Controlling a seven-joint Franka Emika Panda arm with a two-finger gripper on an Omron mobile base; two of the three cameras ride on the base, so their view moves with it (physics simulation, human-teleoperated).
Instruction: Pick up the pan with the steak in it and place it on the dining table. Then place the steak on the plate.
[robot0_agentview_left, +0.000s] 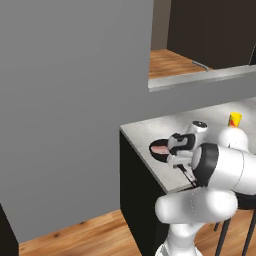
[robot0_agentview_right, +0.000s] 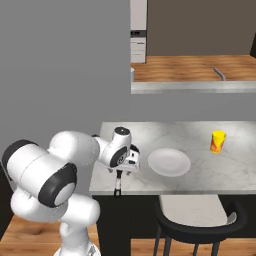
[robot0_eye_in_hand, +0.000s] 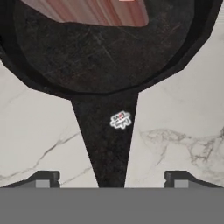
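A: Start at the gripper (robot0_eye_in_hand: 112, 177). What is it doing?

B: In the hand view the two finger tips (robot0_eye_in_hand: 41, 178) stand well apart at the bottom, one on each side of the pan (robot0_eye_in_hand: 103, 52) handle. The handle runs straight up the middle between them and widens toward the bowl. The jaws look spread; neither tip seems to touch the handle, so I read it as released, not gripping.

A: So which way does the pan lie from the hand?

B: Dead ahead along the fingers. The long axis of the handle lines up with the view's centre, bowl at the far end. In the right base view the handle pokes out over the near edge of the table (robot0_agentview_right: 220, 172), below the gripper (robot0_agentview_right: 126, 165).

A: And the pan rests where?

B: On the table's pale marbled top, at its near left corner. The left base view shows its black rim (robot0_agentview_left: 156, 151) just beyond the wrist.

A: The steak?

B: Inside the pan. The steak (robot0_eye_in_hand: 94, 11) shows as a pink-red streaked slab at the far side of the bowl, cut off by the frame. From the left it is a pale pink patch (robot0_agentview_left: 160, 148).

A: Then the first half looks done?

B: I judge so. What remains is lifting the steak across to the plate (robot0_agentview_right: 169, 162), which lies just right of the hand on the same top, flat and bare. A yellow cup (robot0_agentview_right: 217, 141) stands farther right, well clear.
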